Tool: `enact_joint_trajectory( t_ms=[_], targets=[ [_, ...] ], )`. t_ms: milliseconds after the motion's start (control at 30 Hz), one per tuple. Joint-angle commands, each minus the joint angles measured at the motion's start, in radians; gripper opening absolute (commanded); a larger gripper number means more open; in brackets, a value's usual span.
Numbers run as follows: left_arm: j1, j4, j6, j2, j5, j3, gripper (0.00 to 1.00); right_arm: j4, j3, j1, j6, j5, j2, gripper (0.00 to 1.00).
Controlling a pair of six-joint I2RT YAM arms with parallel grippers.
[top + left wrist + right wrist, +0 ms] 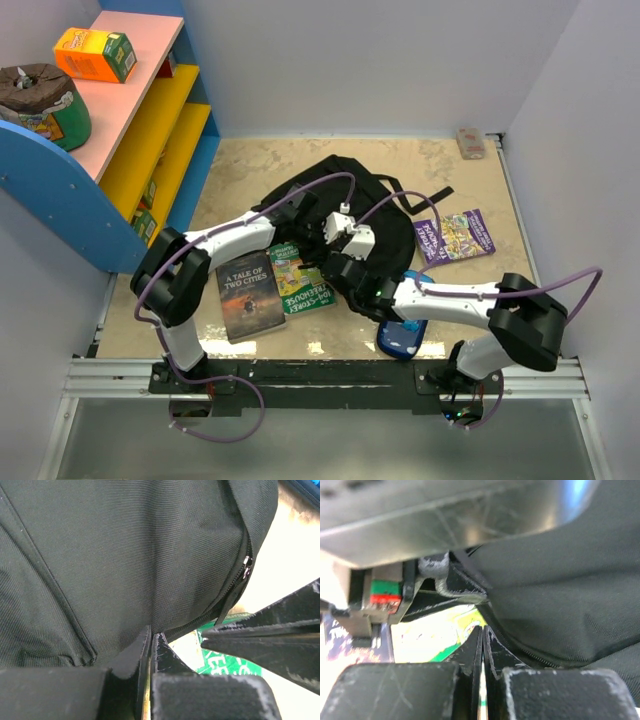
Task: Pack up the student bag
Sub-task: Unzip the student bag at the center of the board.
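On the table (250, 160): the student bag (385, 235) lies in the middle. It is black, floppy and much bigger than the books, and a strap sticks out to its right.
Left gripper (151, 634): its 2 fingers are pressed together. The tips sit right at the bag's lower edge, below the zip (246, 566). I cannot tell if any cloth is caught between them.
Right gripper (482, 631): its 2 fingers are pressed together too. The tips sit against the bag's zip edge, just beside the left gripper.
Green book (303, 285): it lies flat at the bag's near side, under both grippers.
Dark book (248, 295): the cover says "A Tale of Two Cities". It lies just left of the green book.
Purple book (455, 237): it lies to the right of the bag, near the strap.
Blue pencil case (403, 337): it is by the near edge, partly under the right arm.
Shelf (150, 130): it stands at the far left, with an orange box (95, 53) on top.
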Motion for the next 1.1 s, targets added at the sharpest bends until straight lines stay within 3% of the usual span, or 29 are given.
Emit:
enact_joint_trajectory(
  t_ms=[0,233,900,1067],
  targets=[
    [0.006,0.062,-0.036,-0.032,0.091,0.025,0.00,-0.027,-0.060,0.000,0.025,-0.037,-0.025,0.00],
    [0.006,0.063,-0.032,-0.030,0.089,0.024,0.00,0.055,-0.133,0.017,-0.014,-0.055,-0.134,0.00],
    [0.006,0.071,-0.030,-0.032,0.100,0.009,0.00,0.105,-0.035,0.015,-0.125,-0.092,-0.096,0.00],
    [0.006,0.072,-0.032,-0.035,0.102,0.009,0.00,0.080,-0.011,0.011,-0.133,-0.058,-0.026,0.00]
  ],
)
